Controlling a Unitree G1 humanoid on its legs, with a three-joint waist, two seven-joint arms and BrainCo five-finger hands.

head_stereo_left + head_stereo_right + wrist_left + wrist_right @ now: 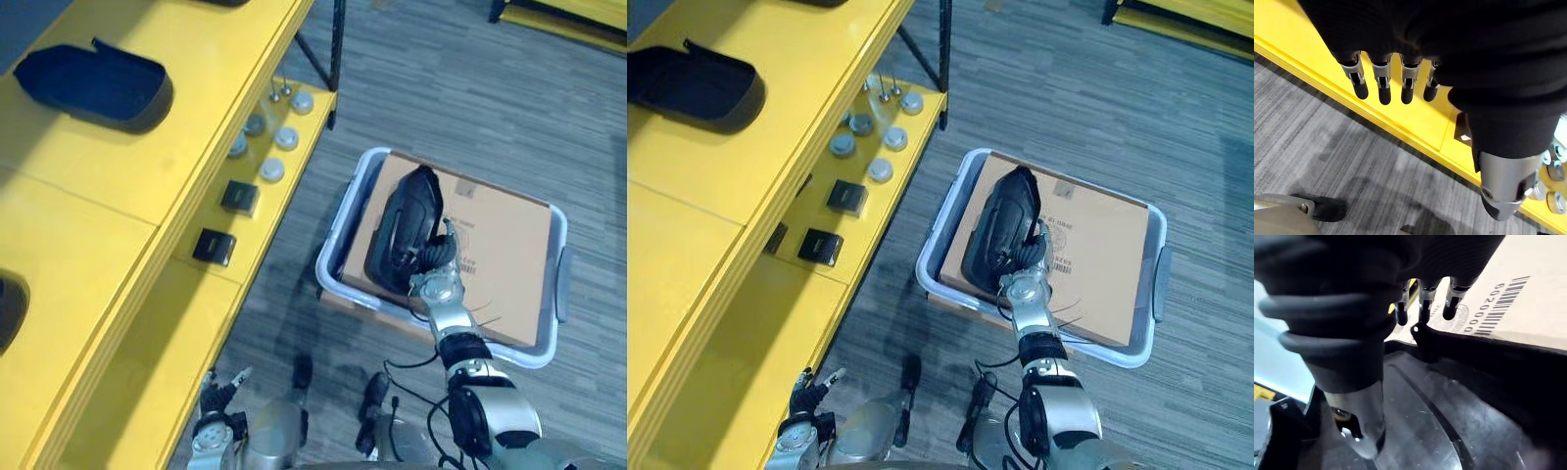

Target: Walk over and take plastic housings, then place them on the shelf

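**Right hand straddles the housing's wall in the crate**

A pale blue-grey plastic crate [338,230] stands on the grey carpeted floor [470,98], beside the yellow shelf [147,196]. In it lies a flat brown cardboard box [500,264], and on that box rests the black plastic housing [402,220]. The housing's long axis runs away from the robot, its far end leaning slightly right.

The right hand [437,279] sits at the housing's near end. The right wrist view adds the detail: the housing's hollow faces up, the extended fingers [1422,308] reach past its wall towards the cardboard, and the thumb [1364,426] lies inside, unclenched.

The shelf's top board carries a second black housing [93,86]. Its lower board carries small black boxes [240,198] and round silver discs [272,169]. The left hand [217,397] hangs relaxed by the shelf edge.
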